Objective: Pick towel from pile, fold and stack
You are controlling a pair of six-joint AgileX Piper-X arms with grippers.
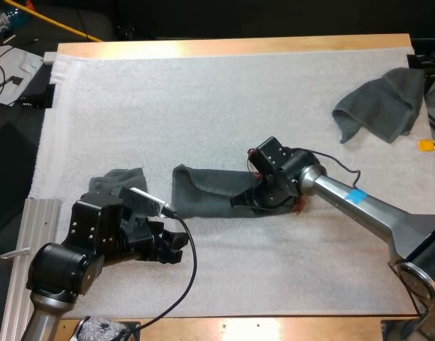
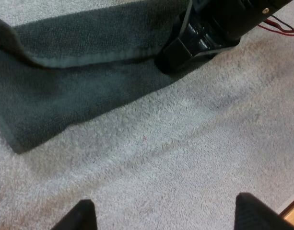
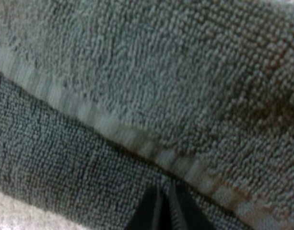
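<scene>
A dark grey-green towel (image 1: 203,190) lies flat and long across the middle of the mat, its upper layer folded over along a pale hem (image 3: 113,129). My right gripper (image 1: 244,201) is down at the towel's middle, and its fingers (image 3: 164,191) are closed together on the cloth just below the hem. In the left wrist view that gripper (image 2: 204,33) rests on the edge of the towel (image 2: 65,91). My left gripper (image 1: 178,245) is open, hovering over bare mat in front of the towel, with its fingertips (image 2: 82,215) far apart. A crumpled towel (image 1: 384,103) lies at the far right.
Another dark towel piece (image 1: 118,179) lies on the mat just behind my left arm. The white mat (image 1: 203,106) covers most of the table. A metal rail (image 1: 32,234) runs along the left edge.
</scene>
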